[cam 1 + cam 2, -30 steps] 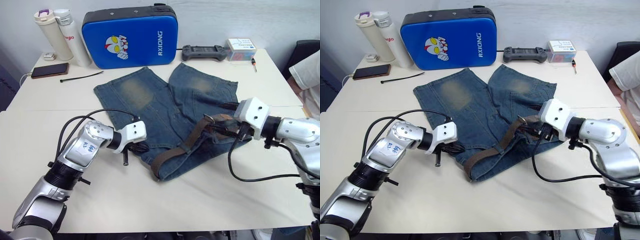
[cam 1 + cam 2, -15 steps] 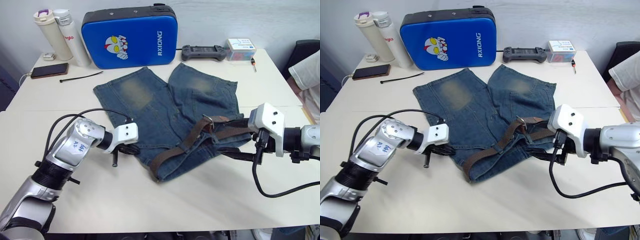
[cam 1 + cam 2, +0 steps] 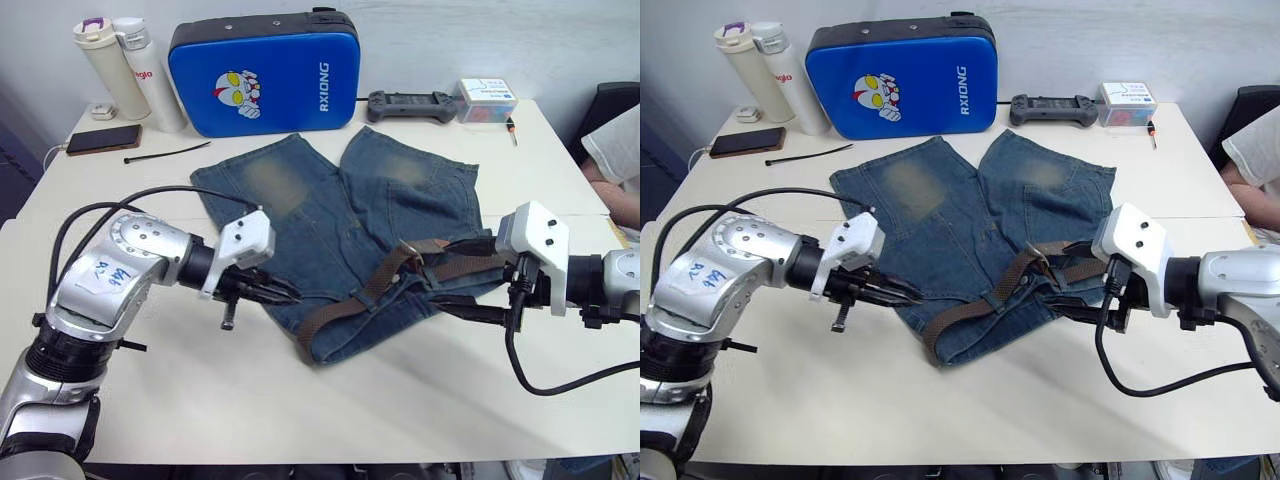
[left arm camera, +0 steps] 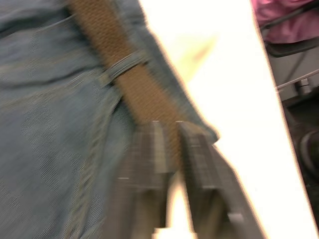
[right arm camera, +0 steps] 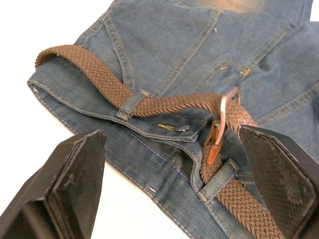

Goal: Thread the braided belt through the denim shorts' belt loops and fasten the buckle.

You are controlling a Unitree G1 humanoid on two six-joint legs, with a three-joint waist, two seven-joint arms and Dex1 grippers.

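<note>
Belt (image 3: 345, 305) across shorts (image 3: 330, 210) waistband, case (image 3: 268, 70) behind them

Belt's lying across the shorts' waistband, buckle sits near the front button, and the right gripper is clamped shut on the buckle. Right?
Not quite. The right gripper is open: in the right wrist view its two fingers stand wide apart, with the buckle lying between them untouched. The rest holds: the braided belt runs along the waistband of the denim shorts, and the buckle sits by the front button.
</note>
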